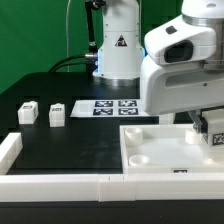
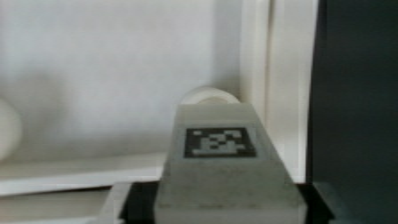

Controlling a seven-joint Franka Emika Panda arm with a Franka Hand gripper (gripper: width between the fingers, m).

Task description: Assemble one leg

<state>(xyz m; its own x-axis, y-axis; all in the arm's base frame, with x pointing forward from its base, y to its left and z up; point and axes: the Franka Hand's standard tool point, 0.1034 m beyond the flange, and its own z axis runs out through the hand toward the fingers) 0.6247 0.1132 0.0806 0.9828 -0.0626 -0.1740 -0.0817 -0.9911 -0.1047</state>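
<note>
My gripper point(image 1: 209, 130) is shut on a leg point(image 2: 217, 150), a white block with a black-and-white marker, gripped between the two black fingers point(image 2: 150, 203). In the wrist view the gripper point(image 2: 238, 204) holds the leg with its far end at a corner of the large white panel point(image 2: 107, 80), by the panel's raised rim. I cannot tell whether the leg touches the panel. In the exterior view the gripper hangs over the panel's point(image 1: 165, 152) right side, and the held leg point(image 1: 215, 137) partly shows. Two more legs point(image 1: 28, 111) point(image 1: 56, 114) stand on the table at the exterior view's left.
The marker board point(image 1: 110, 107) lies behind the panel near the robot base. A long white bar point(image 1: 60, 184) runs along the front edge, and another bar point(image 1: 10, 150) angles up at the left. The black table point(image 2: 356, 80) shows beside the panel.
</note>
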